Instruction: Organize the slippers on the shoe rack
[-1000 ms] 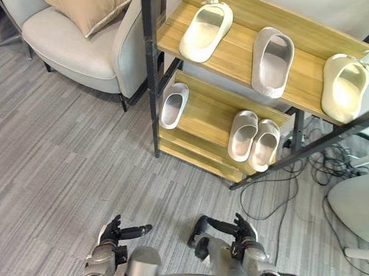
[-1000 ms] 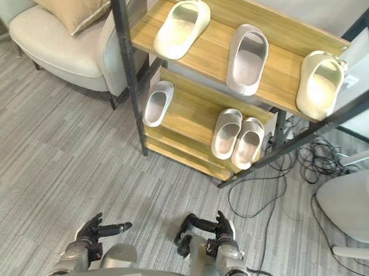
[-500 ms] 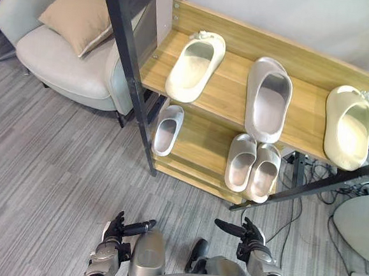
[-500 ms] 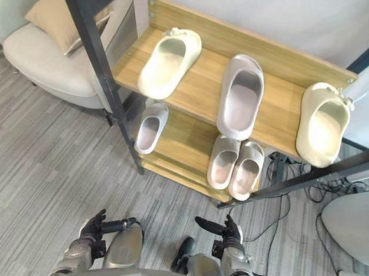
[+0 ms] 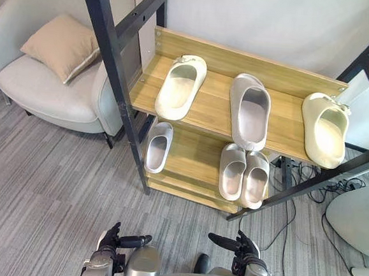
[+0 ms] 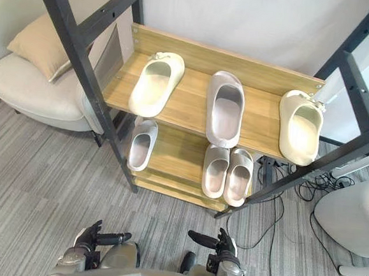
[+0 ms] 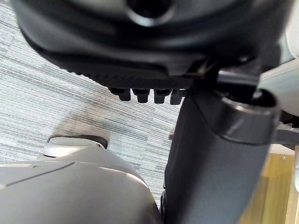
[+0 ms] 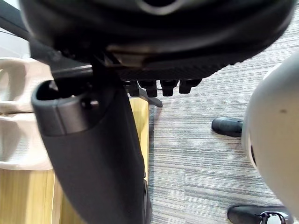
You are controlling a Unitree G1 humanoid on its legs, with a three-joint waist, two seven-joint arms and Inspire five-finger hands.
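Grey carpet; slippers [image 5: 180, 90] on shoe rack [image 5: 215, 111]; L hand [image 5: 107, 248], R hand [image 5: 245, 250] relaxed

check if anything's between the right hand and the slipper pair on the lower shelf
Mostly bare floor. The rack's front post slants across just before the slipper pair, close to the line from the right hand.

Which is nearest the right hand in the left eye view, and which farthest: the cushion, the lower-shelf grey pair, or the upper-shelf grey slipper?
1. Grey pair, on the lower shelf, just beyond the right hand.
2. Grey slipper, middle of the upper shelf.
3. Cushion, on the armchair, far left.
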